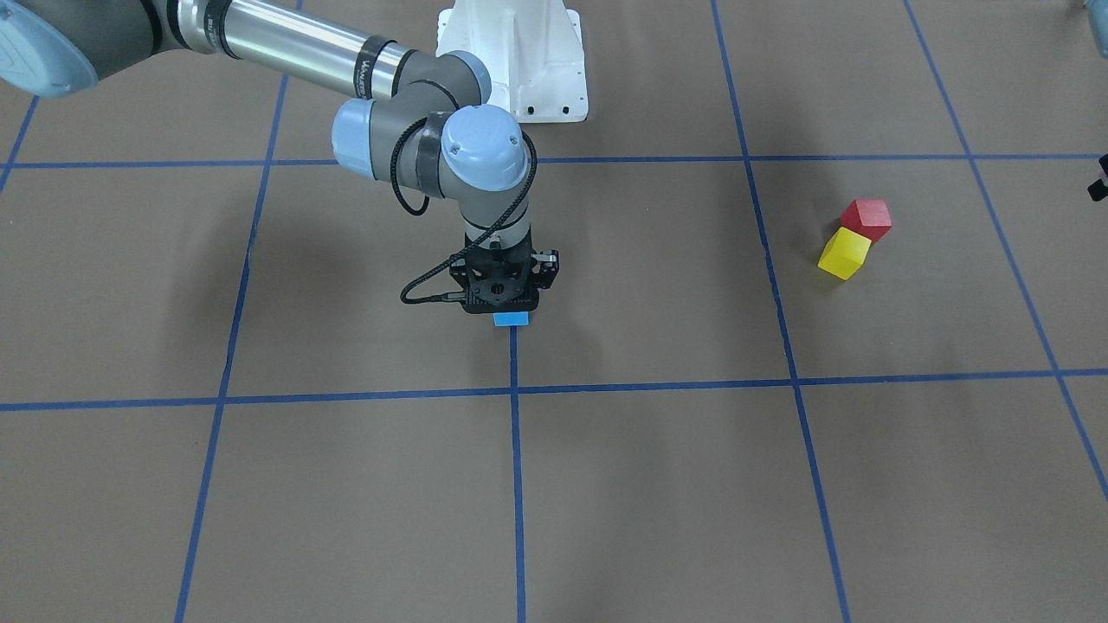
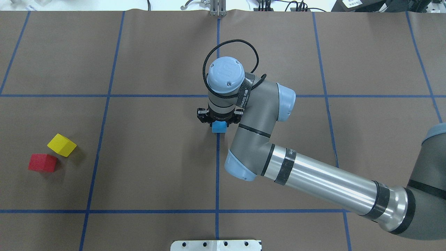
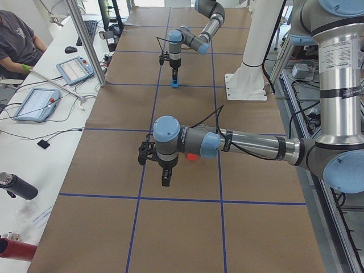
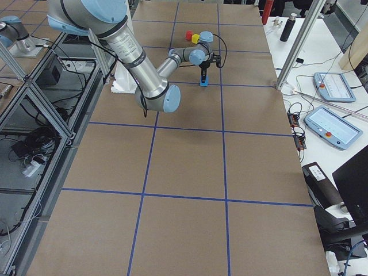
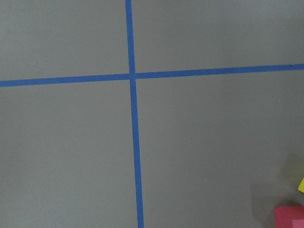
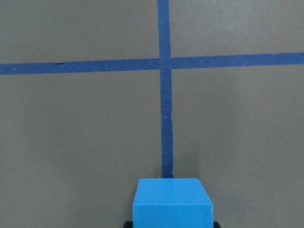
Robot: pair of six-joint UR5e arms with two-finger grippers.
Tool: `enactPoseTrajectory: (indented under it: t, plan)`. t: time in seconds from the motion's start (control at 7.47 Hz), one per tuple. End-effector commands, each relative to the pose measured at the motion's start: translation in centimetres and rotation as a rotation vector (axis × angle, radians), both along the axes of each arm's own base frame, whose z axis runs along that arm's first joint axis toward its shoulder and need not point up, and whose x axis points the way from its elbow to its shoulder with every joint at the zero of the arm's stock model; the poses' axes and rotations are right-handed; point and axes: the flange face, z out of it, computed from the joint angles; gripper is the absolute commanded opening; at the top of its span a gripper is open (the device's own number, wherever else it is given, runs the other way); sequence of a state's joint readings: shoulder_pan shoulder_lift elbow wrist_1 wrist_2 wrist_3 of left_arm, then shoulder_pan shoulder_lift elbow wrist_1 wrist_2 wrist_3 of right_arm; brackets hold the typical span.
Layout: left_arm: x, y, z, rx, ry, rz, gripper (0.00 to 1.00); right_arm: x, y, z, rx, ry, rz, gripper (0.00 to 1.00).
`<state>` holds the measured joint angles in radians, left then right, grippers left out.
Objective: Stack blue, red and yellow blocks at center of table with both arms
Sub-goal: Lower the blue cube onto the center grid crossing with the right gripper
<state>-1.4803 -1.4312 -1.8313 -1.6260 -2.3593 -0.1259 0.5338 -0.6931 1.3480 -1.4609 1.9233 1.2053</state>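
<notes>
Wrist hardware on your left arm sits nearest in the view from the table's left end; the left gripper point(image 3: 165, 179) points down above the brown table point(image 3: 102, 170), and from that angle you cannot tell whether its jaws stand apart or together; its own camera shows only a tape crossing, with a corner of the red block point(image 5: 289, 217) and a sliver of the yellow block point(image 5: 301, 184) at the lower right edge; those two cubes lie just beside each other on the robot's left side, yellow the farther from the base; well apart from them, your right arm point(image 2: 313, 177) reaches to the table's middle; the right gripper point(image 1: 506, 303) points straight down, clamped on the blue block point(image 6: 172, 204), a black fingertip against each side; the cube sits over a blue tape line point(image 6: 164, 118), short of the crossing ahead.
</notes>
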Motion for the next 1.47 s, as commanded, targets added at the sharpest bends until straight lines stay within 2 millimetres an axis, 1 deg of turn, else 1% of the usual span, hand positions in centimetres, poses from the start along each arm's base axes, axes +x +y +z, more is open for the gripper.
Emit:
enactPoseTrajectory:
  t: [0.0, 0.13, 0.27, 0.4, 0.54, 0.67, 0.8, 1.07, 1.21, 1.34]
  plan:
    - [0.0, 0.0, 0.0, -0.001, 0.000, -0.001, 1.00, 0.0, 0.0, -0.1, 0.004, 0.000, -0.002, 0.00]
    - [0.0, 0.0, 0.0, -0.001, 0.000, -0.001, 1.00, -0.1, 0.0, 0.1, 0.004, 0.003, -0.003, 0.27]
    - [0.0, 0.0, 0.0, -0.001, 0.000, -0.001, 1.00, -0.1, -0.1, 0.2, 0.018, 0.005, -0.015, 0.43]
    - [0.0, 0.0, 0.0, -0.001, 0.000, -0.001, 1.00, -0.2, -0.1, 0.5, 0.017, 0.010, -0.017, 0.48]
    - [0.0, 0.0, -0.1, 0.001, 0.000, -0.001, 1.00, -0.2, -0.2, 0.4, 0.017, 0.009, -0.017, 0.64]
    - [0.0, -0.1, -0.2, -0.001, 0.001, -0.004, 1.00, -0.2, -0.2, 0.3, 0.021, 0.003, -0.014, 0.97]
    - [0.0, -0.1, -0.2, -0.005, 0.001, -0.008, 1.00, -0.2, -0.2, 0.3, 0.022, 0.003, -0.015, 1.00]
    - [0.6, -0.6, -0.8, -0.011, 0.010, -0.012, 1.00, 0.0, -0.2, 0.0, 0.038, -0.005, -0.023, 1.00]
    - [0.9, -0.7, -1.1, -0.037, 0.014, -0.037, 1.00, 0.4, -0.2, -0.6, 0.042, -0.017, -0.022, 1.00]
    - [3.6, -0.7, -2.4, -0.076, 0.028, -0.062, 1.00, 2.0, -0.3, -1.6, 0.047, -0.048, -0.019, 1.00]
